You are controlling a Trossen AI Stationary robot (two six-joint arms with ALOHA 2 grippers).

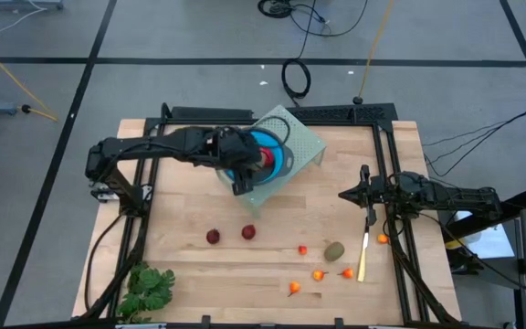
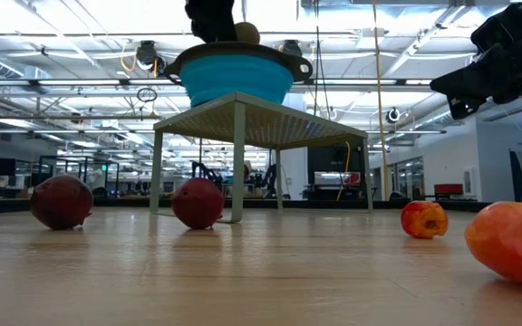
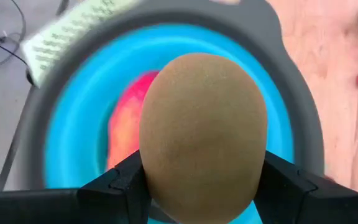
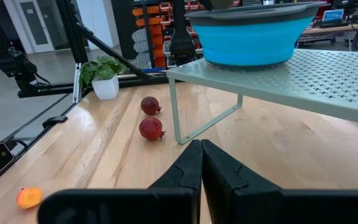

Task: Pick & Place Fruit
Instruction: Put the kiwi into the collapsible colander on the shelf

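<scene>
My left gripper [image 1: 242, 169] is shut on an olive-brown oval fruit [image 3: 204, 124], over a blue bowl [image 3: 73, 124] with a grey rim. The bowl stands on a pale green perforated stand [image 1: 307, 146] at the table's far middle. A longer red-orange piece [image 3: 129, 124] lies inside the bowl. Two dark-red balls [image 1: 213, 237] [image 1: 247, 232], another olive-brown oval [image 1: 334, 250] and several tiny orange-red pieces [image 1: 318, 274] lie on the wooden table. My right gripper [image 4: 201, 162] waits shut at the table's right side, pointing level toward the stand. My left gripper pinches the oval fruit's two opposite sides [image 3: 151, 180] between its two fingers [image 3: 120, 183]. The fingers slant downward toward the bowl. The fruit is lifted clear, above the bowl's inside, its long axis running on beyond the fingers.
A thin yellow stick [image 1: 362, 256] lies near the right arm. A leafy green bunch [image 1: 149, 291] sits at the near left corner. Black frame rails [image 1: 400, 256] run along the table's sides. Bare wood lies between the stand's legs [image 2: 239, 163] and the fruit.
</scene>
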